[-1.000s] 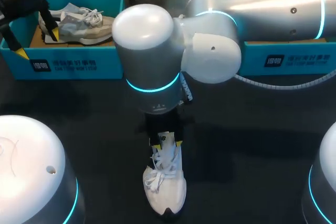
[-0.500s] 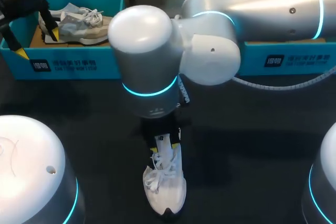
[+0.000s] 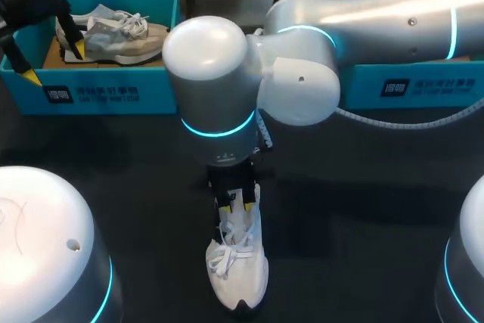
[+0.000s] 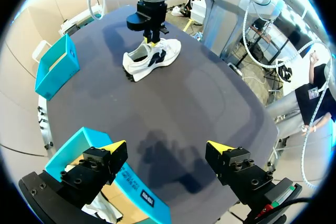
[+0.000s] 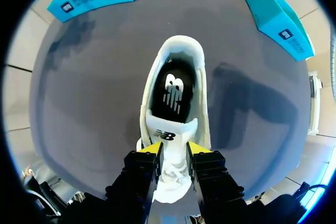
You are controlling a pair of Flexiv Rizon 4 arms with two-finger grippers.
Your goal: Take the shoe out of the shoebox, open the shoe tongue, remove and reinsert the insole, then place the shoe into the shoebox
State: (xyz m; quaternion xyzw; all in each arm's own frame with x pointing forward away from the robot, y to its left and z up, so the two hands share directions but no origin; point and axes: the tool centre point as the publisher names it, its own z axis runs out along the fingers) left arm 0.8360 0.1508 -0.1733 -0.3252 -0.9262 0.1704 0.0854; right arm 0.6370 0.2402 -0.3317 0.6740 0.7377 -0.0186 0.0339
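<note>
- Standing upright on the dark matte table [image 3: 363,209], well apart from both boxes, the white shoe [image 3: 238,262] is shown with its laces loose.
- In the right wrist view the shoe's interior is exposed: a black insole [image 5: 173,95] is seen inside, and the padded tongue [image 5: 171,134] is pinched from two sides by the narrowly parted right gripper [image 5: 172,150].
- In the head view this grip is visible below the arm's wrist.
- The left gripper [image 4: 167,150] is spread wide, with nothing grasped, above the left shoebox [image 3: 98,92], a teal rectangular box in which a grey shoe [image 3: 121,32] is laid.
- The contents of the right shoebox [image 3: 408,85] are hidden by the right arm.
</note>
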